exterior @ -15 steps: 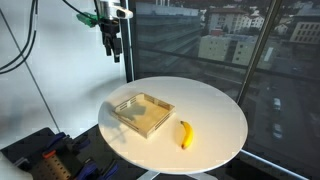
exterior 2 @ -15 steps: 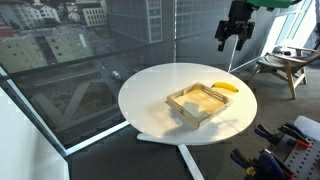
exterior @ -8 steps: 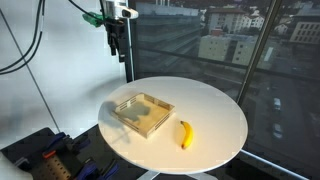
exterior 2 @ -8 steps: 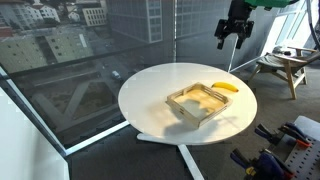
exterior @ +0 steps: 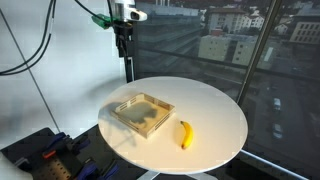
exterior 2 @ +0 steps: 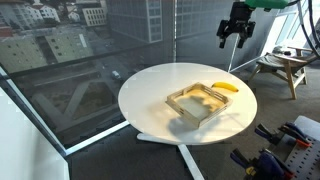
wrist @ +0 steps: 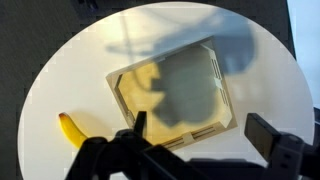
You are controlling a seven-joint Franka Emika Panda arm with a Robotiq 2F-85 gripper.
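My gripper [exterior: 124, 40] [exterior 2: 234, 36] hangs open high above the round white table [exterior: 215, 115] [exterior 2: 150, 100], holding nothing. Below it a shallow wooden tray [exterior: 142, 113] [exterior 2: 196, 101] [wrist: 170, 95] lies on the table, with nothing in it that I can see. A yellow banana [exterior: 185, 134] [exterior 2: 227, 87] [wrist: 70, 130] lies on the tabletop beside the tray, apart from it. In the wrist view the gripper [wrist: 200, 135] comes in from the bottom edge, its dark fingers [wrist: 268, 135] spread wide over the tray's near side. The arm's shadow falls across the tray.
Glass walls with city buildings beyond stand behind the table. A wooden armchair [exterior 2: 282, 68] is on the floor near it. Clamps and tools [exterior: 55, 160] [exterior 2: 280, 155] lie on a low surface by the table. Cables [exterior: 30, 40] hang beside the arm.
The arm has shifted a little sideways and turned at the wrist, staying high above the table. The jaws stay open. Tray and banana have not moved.
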